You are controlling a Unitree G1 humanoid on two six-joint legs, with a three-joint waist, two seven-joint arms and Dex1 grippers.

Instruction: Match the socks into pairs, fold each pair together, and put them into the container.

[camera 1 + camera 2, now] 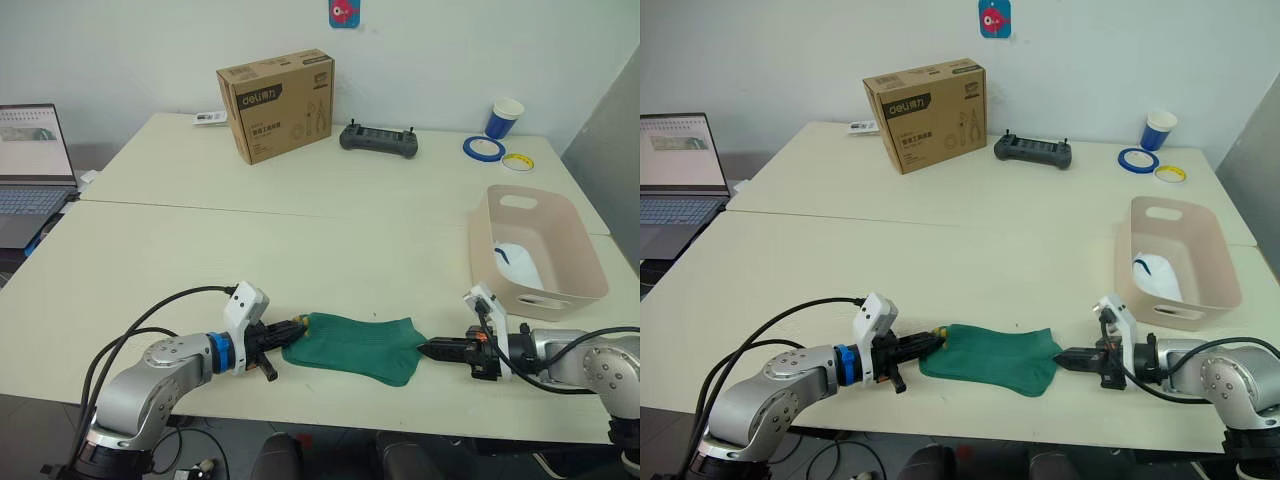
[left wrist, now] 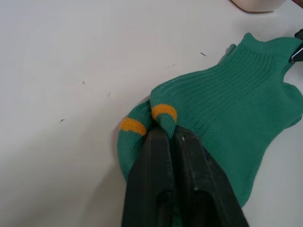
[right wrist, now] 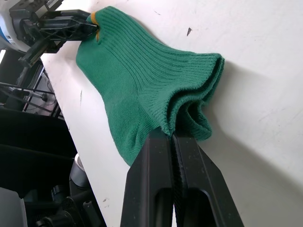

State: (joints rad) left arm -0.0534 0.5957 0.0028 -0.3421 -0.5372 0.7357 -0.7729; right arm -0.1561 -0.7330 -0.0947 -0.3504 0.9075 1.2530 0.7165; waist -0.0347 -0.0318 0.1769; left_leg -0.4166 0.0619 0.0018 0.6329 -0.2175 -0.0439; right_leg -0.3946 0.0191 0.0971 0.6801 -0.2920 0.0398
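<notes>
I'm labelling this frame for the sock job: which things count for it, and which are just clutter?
Job: green socks, container with white sock inside, left gripper, right gripper.

Clutter: cardboard box, controller, laptop, paper cup, tape rolls.

My left gripper (image 1: 292,329) lies low at seven o'clock, forearm level, fingers pointing toward three o'clock and clamped on the orange-tabbed end of the green socks (image 1: 355,345). My right gripper (image 1: 427,349) lies low at five o'clock, pointing toward nine o'clock, fingers pinched on the opposite end.
</notes>
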